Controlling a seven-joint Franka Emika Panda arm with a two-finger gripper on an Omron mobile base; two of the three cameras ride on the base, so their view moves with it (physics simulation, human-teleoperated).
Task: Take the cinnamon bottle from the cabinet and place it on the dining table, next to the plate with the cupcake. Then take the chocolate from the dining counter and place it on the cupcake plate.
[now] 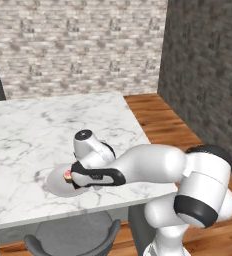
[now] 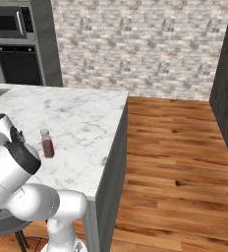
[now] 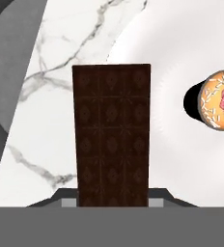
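While hovering low over the marble surface (image 1: 28,135), gripping the chocolate bar (image 3: 112,135) at its near end in clenched fingers, long axis pointing straight ahead. Overlapping the white plate (image 3: 167,72) rim, cupcake (image 3: 220,99) lying off to one side. Cinnamon bottle (image 2: 47,143) standing upright nearby. Showing no legible writing.

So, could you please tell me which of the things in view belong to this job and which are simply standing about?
Part of the job:
- chocolate, held in the gripper
- plate
- cupcake on that plate

Just standing about:
- cinnamon bottle, upright on the marble table
- microwave
- oven beneath it
- grey chair at the table's near edge
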